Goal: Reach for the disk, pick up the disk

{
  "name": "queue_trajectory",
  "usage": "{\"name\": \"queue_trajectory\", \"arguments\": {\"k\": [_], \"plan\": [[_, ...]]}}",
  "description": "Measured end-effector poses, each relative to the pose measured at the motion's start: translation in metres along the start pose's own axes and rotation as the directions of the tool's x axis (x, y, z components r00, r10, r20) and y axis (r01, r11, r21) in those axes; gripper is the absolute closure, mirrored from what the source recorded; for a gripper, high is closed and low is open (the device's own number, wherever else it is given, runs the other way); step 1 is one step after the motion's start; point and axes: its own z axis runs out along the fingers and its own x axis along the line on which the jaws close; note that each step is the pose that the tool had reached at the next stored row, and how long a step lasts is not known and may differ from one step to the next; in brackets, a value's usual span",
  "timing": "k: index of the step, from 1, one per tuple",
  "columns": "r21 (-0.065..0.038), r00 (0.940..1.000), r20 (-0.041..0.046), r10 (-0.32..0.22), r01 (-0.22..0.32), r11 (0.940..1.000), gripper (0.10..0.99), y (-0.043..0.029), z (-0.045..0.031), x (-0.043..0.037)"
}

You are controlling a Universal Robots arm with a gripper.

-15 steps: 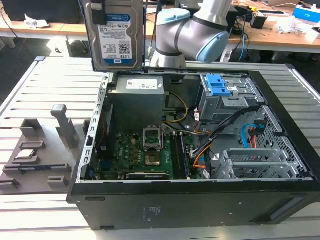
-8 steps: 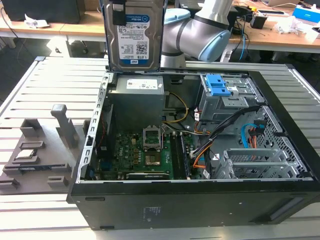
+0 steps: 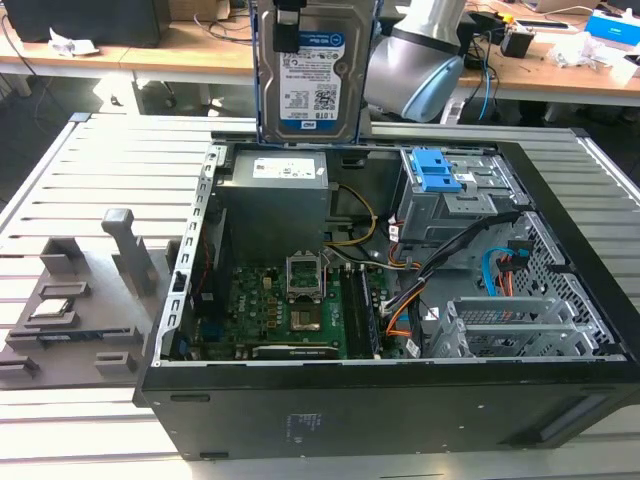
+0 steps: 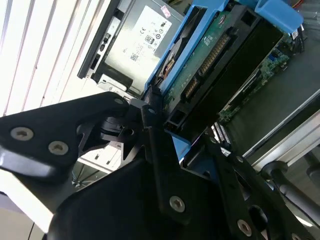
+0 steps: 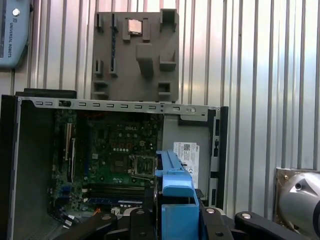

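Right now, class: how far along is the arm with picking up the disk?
Done: reach and lift; the disk hangs above the open computer case in the exterior view. In hand: the jaws grip its blue bracket in the second wrist view. Left: nothing of the pick-up, it seems.

The disk (image 3: 312, 75) is showing silver, its label is mixing white and blue with black barcodes, and a blue bracket (image 5: 174, 185) is framing it, while in the second wrist view its underside is showing green. The case (image 3: 400, 410) is looking black, the motherboard (image 3: 270, 310) green, the box (image 3: 275, 205) grey under a white sticker, the tabs (image 3: 437, 170) blue. Pale silver slats are striping the table (image 3: 60, 170), and a grey fixture (image 3: 70, 300) is lying on it
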Motion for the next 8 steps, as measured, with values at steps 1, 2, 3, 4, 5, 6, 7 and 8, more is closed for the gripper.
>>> {"name": "queue_trajectory", "arguments": {"k": [1,2,3,4,5,6,7,8], "plan": [[0.0,1.0,0.0,0.0,0.0,1.0,0.718,-0.0026,-0.0001,0.0001],[0.0,1.0,0.0,0.0,0.0,1.0,0.718,-0.0055,-0.0002,0.0002],[0.0,1.0,-0.0001,0.0,0.0,1.0,0.718,-0.0106,-0.0004,0.0004],[0.0,1.0,0.0,0.0,0.0,1.0,0.718,-0.0142,-0.0005,0.0006],[0.0,1.0,0.0,0.0,0.0,1.0,0.718,-0.0168,-0.0006,0.0007],[0.0,1.0,0.0,0.0,0.0,1.0,0.718,-0.0221,-0.0008,0.0009],[0.0,1.0,0.0,0.0,0.0,1.0,0.718,-0.025,-0.0009,0.001],[0.0,1.0,0.0,0.0,0.0,1.0,0.718,-0.028,-0.001,0.0011]]}}
